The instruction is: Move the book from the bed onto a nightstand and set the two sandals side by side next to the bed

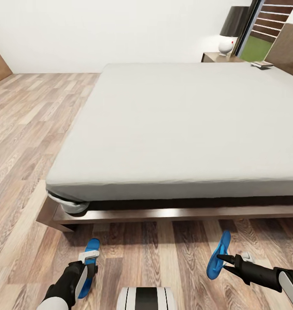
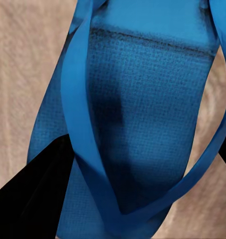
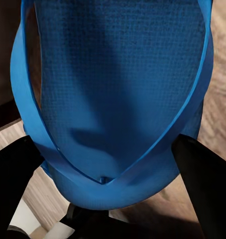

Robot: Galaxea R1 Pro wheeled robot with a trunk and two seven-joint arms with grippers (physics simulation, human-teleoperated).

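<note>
Two thin, floppy-looking blue sandals (image 1: 91, 252) (image 1: 218, 255) hung low in frame, our left gripper (image 1: 87, 275) and right gripper (image 1: 224, 262) each clamped on one, best pinched across the straps, we judged.

A bedroom in a home: a low bed (image 1: 181, 129) with a bare white mattress and dark wooden frame dominates the head view. At one o'clock a nightstand (image 1: 216, 57) carries a white-based lamp (image 1: 232, 30) with a dark shade, beside a window (image 1: 267, 30) onto grass. White walls meet a grey-brown wood-plank floor (image 1: 30, 129).
</note>
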